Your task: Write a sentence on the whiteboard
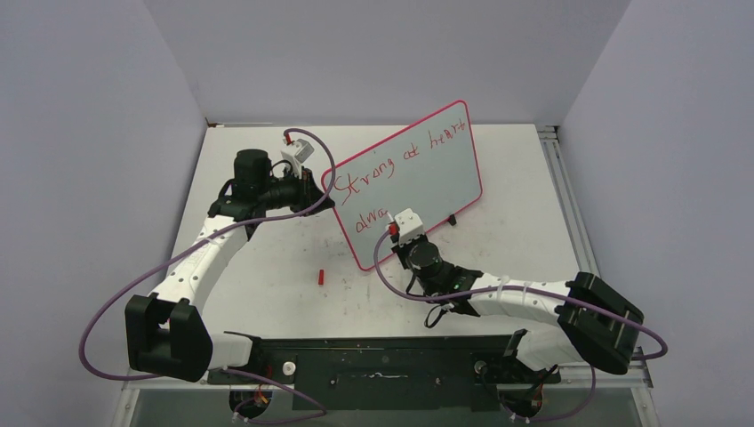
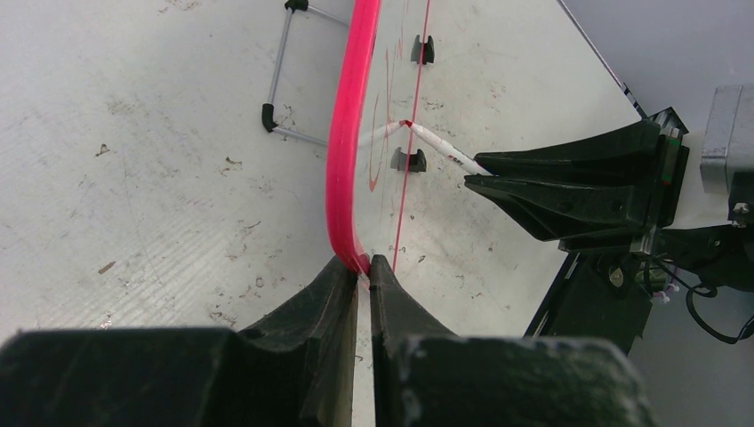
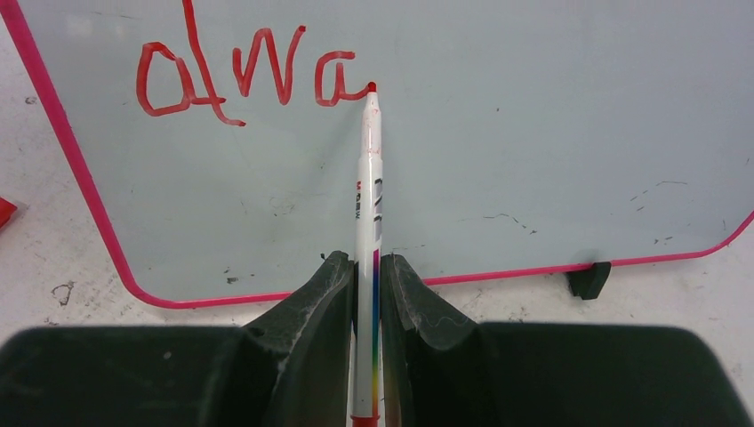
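The whiteboard point(image 1: 427, 169) with its pink-red rim stands tilted on the table. Red lettering point(image 1: 391, 158) reads "Strong at heart", and below it "alwa" point(image 3: 240, 80). My left gripper point(image 2: 364, 265) is shut on the board's left rim point(image 2: 342, 178); in the top view it point(image 1: 313, 185) is at the board's left edge. My right gripper point(image 3: 366, 262) is shut on a white marker point(image 3: 367, 178) whose red tip touches the board just after the last "a". In the top view the right gripper point(image 1: 397, 233) is at the board's lower edge.
A red marker cap point(image 1: 320, 277) lies on the tabletop left of the right arm. The board's black foot point(image 3: 589, 279) rests on the table, and its wire stand point(image 2: 284, 71) shows behind it. Grey walls close the table on three sides.
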